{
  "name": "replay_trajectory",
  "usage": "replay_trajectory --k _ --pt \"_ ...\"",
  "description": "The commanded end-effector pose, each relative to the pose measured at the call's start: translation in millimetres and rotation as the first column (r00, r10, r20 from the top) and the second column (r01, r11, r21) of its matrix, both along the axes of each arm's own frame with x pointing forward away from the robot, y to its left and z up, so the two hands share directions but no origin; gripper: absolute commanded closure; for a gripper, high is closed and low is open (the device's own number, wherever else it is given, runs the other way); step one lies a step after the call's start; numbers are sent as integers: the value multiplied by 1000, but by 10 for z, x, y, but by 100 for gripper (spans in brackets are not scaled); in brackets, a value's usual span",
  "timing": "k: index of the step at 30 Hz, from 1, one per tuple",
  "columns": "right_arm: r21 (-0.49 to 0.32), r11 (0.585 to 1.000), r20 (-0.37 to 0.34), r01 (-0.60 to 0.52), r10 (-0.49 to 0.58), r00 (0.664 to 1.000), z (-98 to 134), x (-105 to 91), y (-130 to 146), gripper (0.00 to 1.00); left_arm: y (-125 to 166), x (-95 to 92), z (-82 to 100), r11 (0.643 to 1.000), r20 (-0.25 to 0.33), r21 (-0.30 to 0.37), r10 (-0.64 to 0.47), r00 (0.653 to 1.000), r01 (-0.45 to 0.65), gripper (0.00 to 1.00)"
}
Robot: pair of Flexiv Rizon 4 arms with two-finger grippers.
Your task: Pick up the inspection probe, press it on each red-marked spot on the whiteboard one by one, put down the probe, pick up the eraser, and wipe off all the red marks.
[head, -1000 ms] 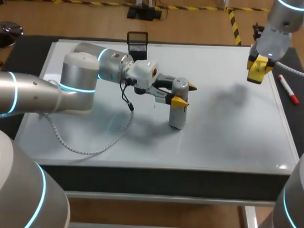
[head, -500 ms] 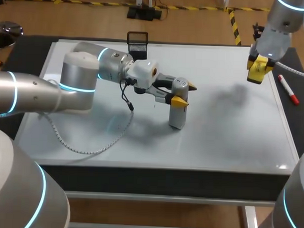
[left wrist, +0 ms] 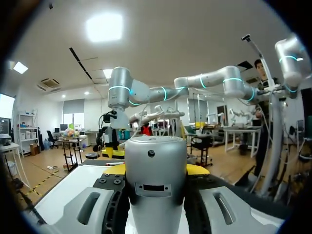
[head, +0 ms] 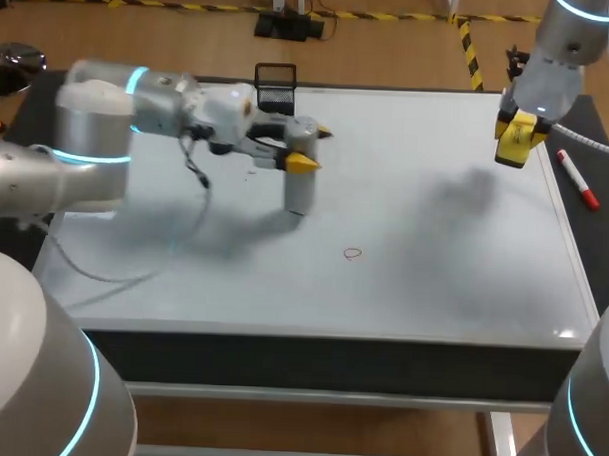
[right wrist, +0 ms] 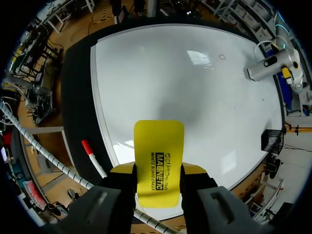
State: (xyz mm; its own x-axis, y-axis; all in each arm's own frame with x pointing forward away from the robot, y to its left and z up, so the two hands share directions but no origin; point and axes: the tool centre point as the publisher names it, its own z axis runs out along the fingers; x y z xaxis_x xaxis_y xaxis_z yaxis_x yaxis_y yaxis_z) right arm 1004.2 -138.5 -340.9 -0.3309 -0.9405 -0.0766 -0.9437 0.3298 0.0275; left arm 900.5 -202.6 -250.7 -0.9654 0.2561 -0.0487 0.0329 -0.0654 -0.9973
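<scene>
One red circle [head: 353, 254] now shows near the whiteboard's [head: 463, 284] front. It got uncovered when the left gripper [head: 313, 148] carried the inspection probe [head: 299, 183] off toward 10 o'clock. Its fingers are partly open and clamp the upright probe from both sides; can't tell if the tip touches the board. The right gripper [head: 516, 135] hasn't budged at 2 o'clock, pinched narrow on the yellow eraser [right wrist: 158, 161].
</scene>
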Motion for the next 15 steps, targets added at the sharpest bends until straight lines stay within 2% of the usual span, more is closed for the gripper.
replay_trajectory --k 1,4,11,12,15 --pt "-3 1000 -1 -3 3 1000 8 8 -5 100 653 51 203 996 17 19 92 996 -92 100" --pt "-3 1000 -1 -3 3 1000 8 8 -5 100 921 160 229 991 23 0 132 991 -132 100" --pt "-3 1000 -1 -3 3 1000 8 8 -5 100 1494 415 238 974 29 31 222 975 -223 100" --pt "-3 1000 -1 -3 3 1000 8 8 -5 100 1567 445 228 971 16 10 239 971 -239 100" --pt "-3 1000 -1 -3 3 1000 8 8 -5 100 1729 496 224 965 11 13 261 965 -261 100"
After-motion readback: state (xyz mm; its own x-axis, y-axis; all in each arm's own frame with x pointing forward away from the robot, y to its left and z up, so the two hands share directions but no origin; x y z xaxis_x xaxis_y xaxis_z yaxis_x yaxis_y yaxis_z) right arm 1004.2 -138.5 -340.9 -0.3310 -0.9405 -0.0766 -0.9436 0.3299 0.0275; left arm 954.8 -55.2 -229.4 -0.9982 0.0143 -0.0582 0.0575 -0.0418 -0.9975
